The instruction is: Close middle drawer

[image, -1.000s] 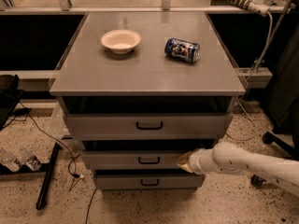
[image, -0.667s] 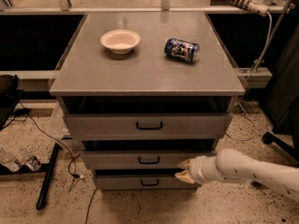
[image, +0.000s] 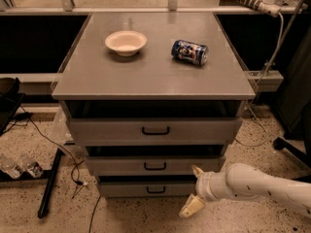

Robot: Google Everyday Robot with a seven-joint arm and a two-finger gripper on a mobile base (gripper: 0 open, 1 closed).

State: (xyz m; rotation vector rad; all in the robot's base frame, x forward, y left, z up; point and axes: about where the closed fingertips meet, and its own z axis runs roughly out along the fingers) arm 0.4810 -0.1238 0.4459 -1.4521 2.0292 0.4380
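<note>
The middle drawer (image: 154,165) is a shallow grey drawer with a small black bar handle. It sits between the taller top drawer (image: 155,130) and the small bottom drawer (image: 146,189), and stands slightly out of the cabinet. My gripper (image: 193,191) is on a white arm coming in from the lower right. It hangs in front of the cabinet's lower right corner, out from the middle drawer's right end. Its cream fingers (image: 191,208) are spread apart and hold nothing. I cannot tell whether the upper finger touches the drawer front.
On the cabinet top (image: 155,76) stand a white bowl (image: 126,42) and a blue can (image: 189,52) lying on its side. Cables, a black pole (image: 50,186) and plastic bottles (image: 19,165) lie on the floor at left. A chair base (image: 291,149) is at right.
My gripper has pulled back from the middle drawer's right front, and its fingers have spread apart. The drawers look unchanged.
</note>
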